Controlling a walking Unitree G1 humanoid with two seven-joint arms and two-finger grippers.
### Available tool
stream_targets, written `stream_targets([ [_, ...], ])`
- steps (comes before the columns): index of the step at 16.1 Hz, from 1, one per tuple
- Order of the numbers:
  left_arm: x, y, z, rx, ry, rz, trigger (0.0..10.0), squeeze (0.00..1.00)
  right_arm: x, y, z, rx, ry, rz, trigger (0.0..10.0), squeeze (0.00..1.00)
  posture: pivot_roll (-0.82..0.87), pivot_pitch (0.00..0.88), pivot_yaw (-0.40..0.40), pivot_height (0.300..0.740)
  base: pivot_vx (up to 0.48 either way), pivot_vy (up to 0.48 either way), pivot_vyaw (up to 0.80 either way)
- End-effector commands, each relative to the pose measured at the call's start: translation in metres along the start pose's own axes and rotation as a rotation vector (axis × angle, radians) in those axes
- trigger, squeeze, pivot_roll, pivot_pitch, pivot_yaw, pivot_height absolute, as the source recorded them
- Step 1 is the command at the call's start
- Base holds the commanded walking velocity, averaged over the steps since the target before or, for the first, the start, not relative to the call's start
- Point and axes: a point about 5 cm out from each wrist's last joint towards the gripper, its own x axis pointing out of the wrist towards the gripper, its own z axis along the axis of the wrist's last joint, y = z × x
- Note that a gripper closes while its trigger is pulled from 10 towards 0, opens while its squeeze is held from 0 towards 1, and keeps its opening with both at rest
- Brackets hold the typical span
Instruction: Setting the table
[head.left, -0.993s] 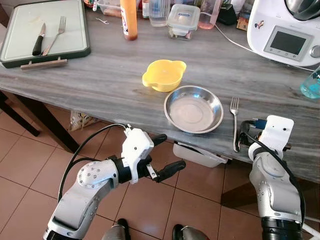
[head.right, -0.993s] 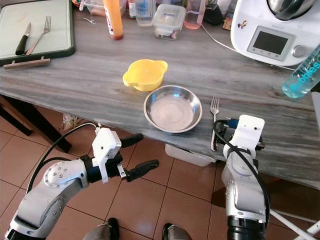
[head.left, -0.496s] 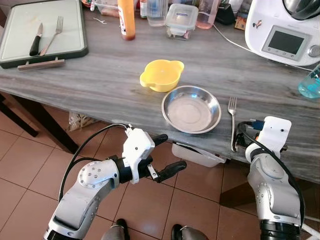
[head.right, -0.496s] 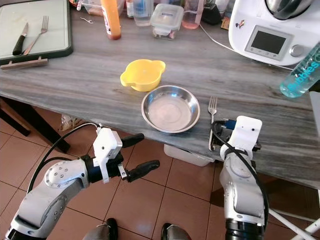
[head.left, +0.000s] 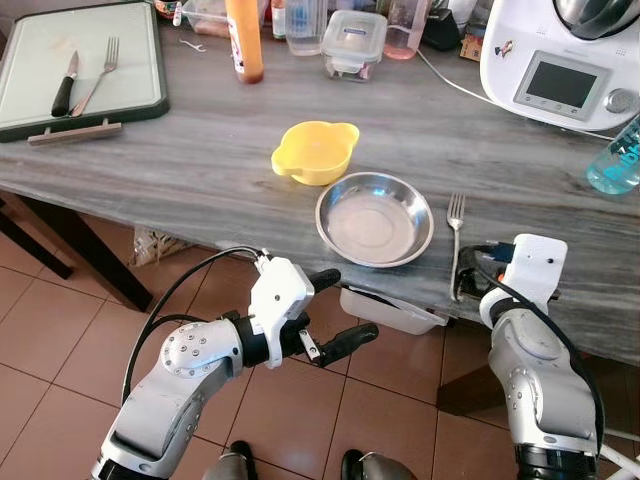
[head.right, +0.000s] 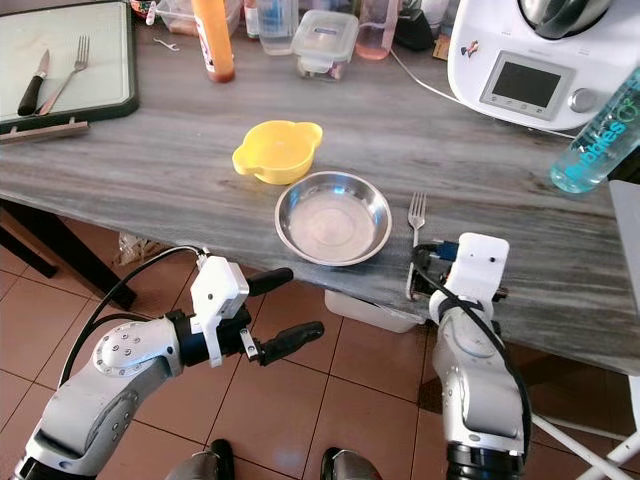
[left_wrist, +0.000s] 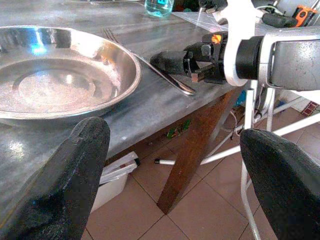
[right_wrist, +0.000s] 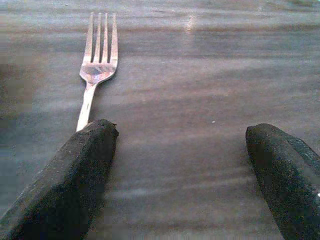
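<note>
The place setting sits near the front edge of the grey wood-grain table (head.left: 200, 170), w/ a steel plate (head.left: 374, 218) as its centre and a yellow bowl (head.left: 314, 151) touching its far-left rim, prob. so both stay within a seated person's reach. A fork (head.left: 455, 240) lies just right of the plate, tines pointing away from the edge and handle running back toward it, parallel to the plate's side, which reads as a finished cutlery position. The right gripper (right_wrist: 180, 165) rests low over the table right at the fork's handle end, jaws wide apart w/ nothing between them; one finger (right_wrist: 75, 175) sits just right of the handle while the tines lie free ahead, so the fork looks let go rather than held. The left gripper (head.left: 335, 312) hangs just in front of the table edge over the tiled floor (head.left: 60, 330), jaws wide and empty, pointed toward the plate (likely parked out of the way). A second fork (head.left: 97, 75) and a black-handled knife (head.left: 64, 83) lie on the green-rimmed tray (head.left: 130, 60) at the far left, well apart from the setting, prob. the supply for what's still missing: my guess is the knife is next.
</note>
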Motion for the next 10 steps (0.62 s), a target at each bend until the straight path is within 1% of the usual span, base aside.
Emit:
stream_targets([
  [1, 0.0019, -0.0036, -0.0015, 0.004, 0.009, -0.025, 10.0, 0.00, -0.0060, 0.0180, -0.0380, -0.002, 0.190, 0.095, 10.0, 1.00, 0.09, 0.263, -0.026, 0.740, 0.000, 0.000, 0.00],
  [10, 0.0028, -0.0033, -0.0018, 0.005, 0.011, -0.029, 10.0, 0.00, -0.0088, 0.0264, -0.0417, -0.003, 0.210, 0.153, 10.0, 1.00, 0.09, 0.262, -0.023, 0.740, 0.000, 0.000, 0.00],
])
